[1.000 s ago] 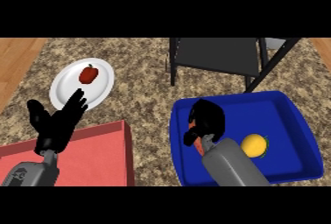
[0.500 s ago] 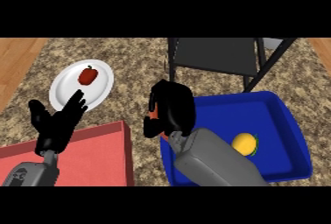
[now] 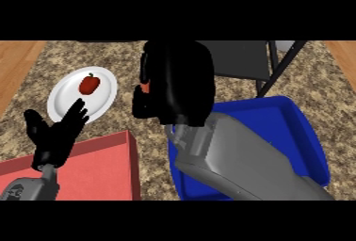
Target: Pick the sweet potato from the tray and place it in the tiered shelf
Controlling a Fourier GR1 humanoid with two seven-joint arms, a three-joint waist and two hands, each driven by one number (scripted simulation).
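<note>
spreading under everything is the speckled counter (image 3: 118, 56), and on it, largest of the loose things, sits the blue tray (image 3: 295, 122), much of it hidden under the grey right forearm that comes up across it from the lower edge. beyond the tray stands the dark tiered shelf (image 3: 240, 59) with a thin black leg slanting down its right side — it lies just ahead of the raised arm, which i judge is why the arm is lifted that way, carrying toward it. a red mat (image 3: 97, 164) lies at the lower left, and a white plate (image 3: 69, 99) with a red apple (image 3: 90, 84) sits further up on the left, well apart from the tray and no part of the job.

the right hand (image 3: 173, 80) is up over the counter between plate and shelf, fingers curled and closed around the sweet potato (image 3: 144, 88); only a sliver of orange shows at the hand's left edge, the rest is hidden, so the sweet potato is out of the tray and in the hand — not yet on the shelf. the left hand (image 3: 54, 134) rests at the left by the mat, fingers straight and spread, holding nothing.
</note>
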